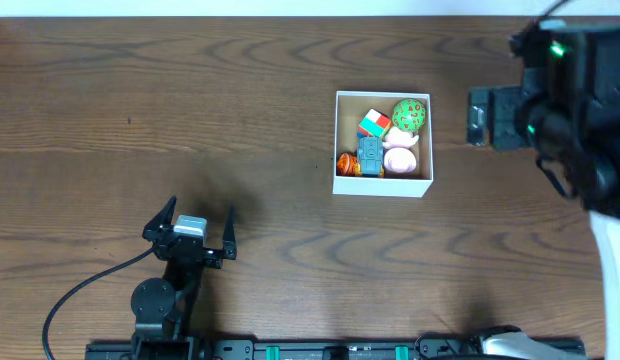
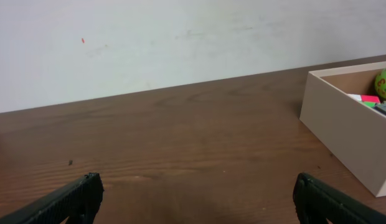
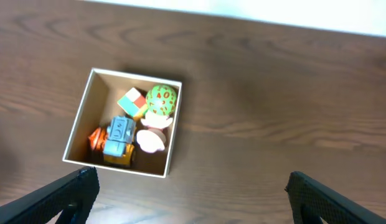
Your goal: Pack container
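Observation:
The container (image 1: 339, 140) is a square white-walled box with a brown inside, right of the table's middle. It holds a green spotted ball (image 1: 410, 115), a red, white and green cube (image 1: 374, 124), a blue and yellow toy vehicle (image 1: 370, 155), a pink toy (image 1: 401, 158) and an orange toy (image 1: 346, 164). It also shows in the right wrist view (image 3: 75, 134) and at the right edge of the left wrist view (image 2: 348, 130). My left gripper (image 1: 197, 228) is open and empty near the front left. My right gripper (image 3: 192, 196) is open and empty, raised high to the container's right.
The brown wooden table (image 1: 140, 110) runs wide to the left and behind the container. A pale wall (image 2: 180, 37) stands beyond the table's far edge in the left wrist view. The left arm's base and cable (image 1: 80, 300) sit at the front edge.

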Robot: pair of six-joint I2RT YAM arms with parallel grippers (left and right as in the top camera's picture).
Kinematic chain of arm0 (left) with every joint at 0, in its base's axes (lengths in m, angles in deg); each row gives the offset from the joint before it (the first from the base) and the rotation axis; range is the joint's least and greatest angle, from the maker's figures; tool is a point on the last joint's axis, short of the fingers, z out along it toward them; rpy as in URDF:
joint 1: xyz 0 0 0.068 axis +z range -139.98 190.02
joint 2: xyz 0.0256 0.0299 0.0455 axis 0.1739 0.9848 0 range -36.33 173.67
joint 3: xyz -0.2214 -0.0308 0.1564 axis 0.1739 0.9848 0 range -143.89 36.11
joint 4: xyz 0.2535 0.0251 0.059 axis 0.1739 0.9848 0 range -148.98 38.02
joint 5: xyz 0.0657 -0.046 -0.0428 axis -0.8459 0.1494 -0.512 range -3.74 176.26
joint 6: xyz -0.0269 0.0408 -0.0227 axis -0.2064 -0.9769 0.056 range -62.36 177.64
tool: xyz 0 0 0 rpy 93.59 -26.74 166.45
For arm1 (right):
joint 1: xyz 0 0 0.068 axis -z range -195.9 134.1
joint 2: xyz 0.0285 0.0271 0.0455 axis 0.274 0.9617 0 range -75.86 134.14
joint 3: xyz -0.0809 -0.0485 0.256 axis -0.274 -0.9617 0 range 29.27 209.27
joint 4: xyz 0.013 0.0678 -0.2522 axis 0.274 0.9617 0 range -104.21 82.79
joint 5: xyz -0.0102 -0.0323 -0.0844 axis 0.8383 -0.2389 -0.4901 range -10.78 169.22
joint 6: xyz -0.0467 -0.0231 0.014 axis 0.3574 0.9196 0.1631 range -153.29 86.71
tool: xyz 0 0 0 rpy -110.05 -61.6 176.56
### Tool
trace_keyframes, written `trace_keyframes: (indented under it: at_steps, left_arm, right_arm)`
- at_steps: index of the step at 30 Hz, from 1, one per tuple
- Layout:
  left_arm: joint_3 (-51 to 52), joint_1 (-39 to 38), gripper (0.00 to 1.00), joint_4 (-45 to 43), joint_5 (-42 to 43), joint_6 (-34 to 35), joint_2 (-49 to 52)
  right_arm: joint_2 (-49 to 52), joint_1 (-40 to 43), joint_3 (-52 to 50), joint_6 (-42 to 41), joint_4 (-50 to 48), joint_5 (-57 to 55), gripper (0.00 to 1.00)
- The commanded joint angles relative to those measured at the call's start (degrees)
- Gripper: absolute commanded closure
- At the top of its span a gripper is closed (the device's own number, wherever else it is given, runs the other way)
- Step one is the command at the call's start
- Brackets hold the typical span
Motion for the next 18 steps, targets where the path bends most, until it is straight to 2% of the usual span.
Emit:
trace_keyframes:
  at_steps: [1, 4, 7, 12, 18]
  left_arm:
    - [0.94, 0.20, 0.02, 2.10, 0.37, -0.55, -0.39]
    - [0.94, 0.20, 0.02, 2.10, 0.37, -0.52, -0.39]
    - [0.94, 0.20, 0.02, 2.10, 0.37, -0.52, -0.39]
    - [0.94, 0.20, 0.02, 2.10, 0.37, -0.55, -0.39]
    - [0.94, 0.20, 0.02, 2.10, 0.37, -0.55, -0.39]
  right_arm:
    - [-3.72, 1.46, 0.13, 0.46, 0.39, -0.61, 0.01]
    - [-7.45, 3.72, -1.92, 0.42, 0.13, 0.90, 0.01]
    - [-12.44, 6.36, -7.96, 0.44, -4.07, 3.96, 0.01]
    - [-24.59, 11.19, -26.56, 0.46, -18.03, 9.73, 0.01]
    - [-38.05, 11.82, -48.41, 0.48, -36.30, 11.93, 0.01]
